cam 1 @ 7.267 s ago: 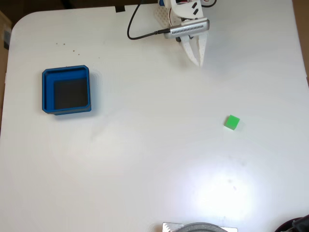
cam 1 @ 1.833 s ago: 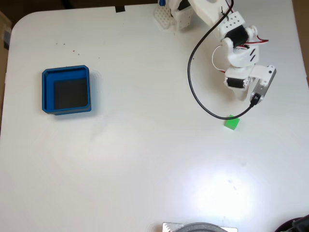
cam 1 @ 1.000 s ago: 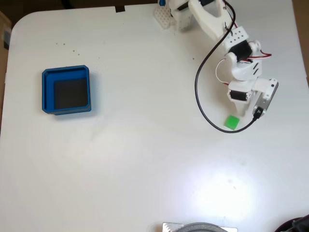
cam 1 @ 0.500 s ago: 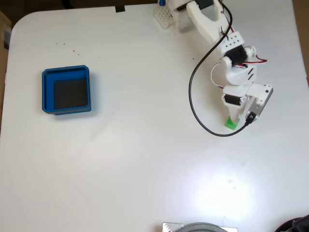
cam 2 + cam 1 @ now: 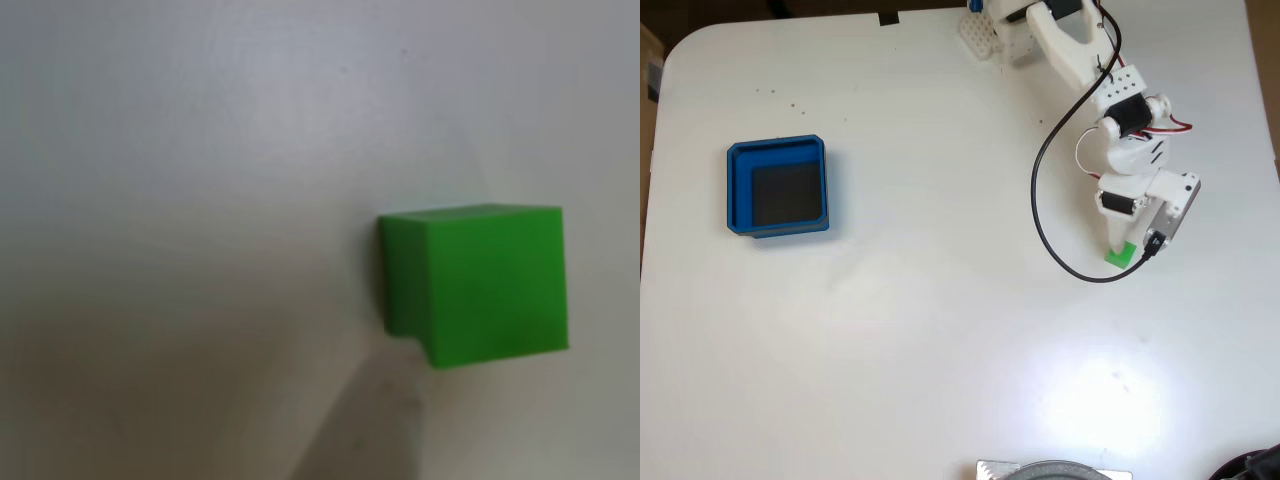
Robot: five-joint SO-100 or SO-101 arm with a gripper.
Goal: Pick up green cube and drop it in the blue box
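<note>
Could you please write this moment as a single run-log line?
phase: reaching for cube | gripper: over green cube, jaw state hidden | cube: on white table, not lifted | blue box: empty, far left in fixed view

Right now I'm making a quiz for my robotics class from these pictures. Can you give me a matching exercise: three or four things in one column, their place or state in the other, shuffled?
Fixed view.

Things:
1. green cube
2. blue box
3. black cable
4. table

Places or states:
A. left side, holding nothing
B. loops down from the arm to the camera by the cube
C. white, under everything
D. right side, partly under the arm's end

Pairs: 1-D, 2-A, 3-B, 4-C
</note>
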